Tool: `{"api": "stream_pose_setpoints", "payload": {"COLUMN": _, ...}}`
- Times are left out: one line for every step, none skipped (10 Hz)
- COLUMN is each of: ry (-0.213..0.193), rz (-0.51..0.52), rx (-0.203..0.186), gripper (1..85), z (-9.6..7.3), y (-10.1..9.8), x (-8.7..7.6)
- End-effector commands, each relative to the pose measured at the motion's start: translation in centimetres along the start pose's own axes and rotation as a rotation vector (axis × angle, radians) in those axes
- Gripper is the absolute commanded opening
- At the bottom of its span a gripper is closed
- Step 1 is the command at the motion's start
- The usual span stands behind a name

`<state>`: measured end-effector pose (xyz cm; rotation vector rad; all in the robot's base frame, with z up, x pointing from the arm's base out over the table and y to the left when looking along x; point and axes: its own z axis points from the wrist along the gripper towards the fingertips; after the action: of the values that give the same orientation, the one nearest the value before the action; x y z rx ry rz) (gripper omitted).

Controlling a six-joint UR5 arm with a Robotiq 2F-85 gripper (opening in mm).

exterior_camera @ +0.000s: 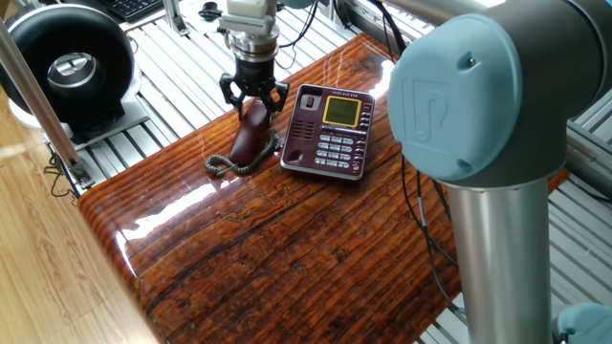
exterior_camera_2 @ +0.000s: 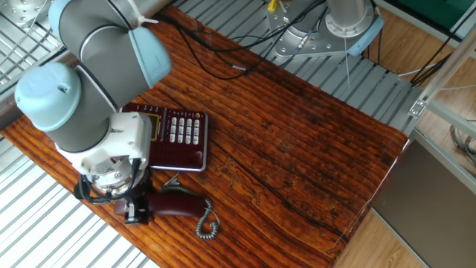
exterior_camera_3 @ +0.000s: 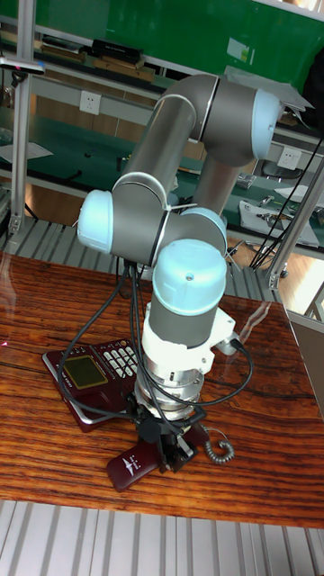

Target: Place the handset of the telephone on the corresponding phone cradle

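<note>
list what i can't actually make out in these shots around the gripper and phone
- Whether the fingers of the gripper touch the handset: too small in one fixed view.
- Gripper fingertips in the other fixed view: hidden under the arm's wrist.
- The phone cradle: covered by the arm in the other fixed view and the tall fixed view.
- Keypad labels on the telephone: too small.
- Far end of the handset in the tall fixed view: behind the gripper.
</note>
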<state>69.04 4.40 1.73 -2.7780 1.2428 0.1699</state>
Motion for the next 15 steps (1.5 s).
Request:
{"api": "stream_pose_setpoints", "payload": {"ry": -0.029, "rz": -0.019, "rx": 0.015, "gripper": 47.0, "z": -0.4, "y": 0.4, "x": -0.1}}
{"api": "stream_pose_setpoints", "payload": {"ry": -0.042, "rz": -0.027, "rx": 0.010, "gripper": 46.3, "z": -0.8, "y": 0.7, "x": 0.1}}
{"api": "stream_pose_setpoints", "payload": {"ry": -0.053, "rz": -0.028, "rx": 0.011, "gripper": 41.0, "z": -1.0, "y": 0.7, "x": 0.1}}
{"api": "stream_pose_setpoints", "payload": {"ry": -0.066, "rz": -0.013, "rx": 0.024, "gripper": 35.3, "z": -1.1, "y": 0.4, "x": -0.3}}
{"api": "stream_pose_setpoints", "payload": {"ry": -0.063, "rz": 0.013, "rx": 0.051, "gripper": 1.7, "z": -1.6, "y": -0.3, "x": -0.3}}
{"api": "stream_pose_setpoints", "payload": {"ry": -0.066, "rz": 0.030, "rx": 0.047, "gripper": 1.7, "z": -2.3, "y": -0.4, "x": -0.5}}
{"api": "stream_pose_setpoints", "payload": {"ry": -0.051, "rz": 0.031, "rx": 0.024, "gripper": 3.0, "z": -3.2, "y": -0.1, "x": -0.4}}
{"api": "stream_pose_setpoints", "payload": {"ry": -0.020, "rz": 0.036, "rx": -0.001, "gripper": 4.0, "z": -4.3, "y": 0.3, "x": 0.2}}
{"api": "stream_pose_setpoints", "payload": {"ry": 0.014, "rz": 0.042, "rx": -0.034, "gripper": 4.0, "z": -5.3, "y": 1.0, "x": 0.8}}
{"api": "stream_pose_setpoints", "payload": {"ry": 0.035, "rz": 0.043, "rx": -0.050, "gripper": 4.0, "z": -5.8, "y": 1.5, "x": 1.1}}
{"api": "stream_pose_setpoints", "payload": {"ry": 0.039, "rz": 0.031, "rx": -0.064, "gripper": 4.3, "z": -6.1, "y": 2.0, "x": 1.1}}
{"api": "stream_pose_setpoints", "payload": {"ry": 0.047, "rz": 0.028, "rx": -0.079, "gripper": 5.3, "z": -6.8, "y": 2.6, "x": 1.0}}
{"api": "stream_pose_setpoints", "payload": {"ry": 0.076, "rz": 0.023, "rx": -0.111, "gripper": 6.7, "z": -7.6, "y": 3.6, "x": 1.3}}
{"api": "stream_pose_setpoints", "payload": {"ry": 0.115, "rz": 0.011, "rx": -0.151, "gripper": 11.3, "z": -8.4, "y": 4.8, "x": 2.0}}
{"api": "stream_pose_setpoints", "payload": {"ry": 0.121, "rz": 0.008, "rx": -0.175, "gripper": 12.3, "z": -8.7, "y": 5.9, "x": 1.9}}
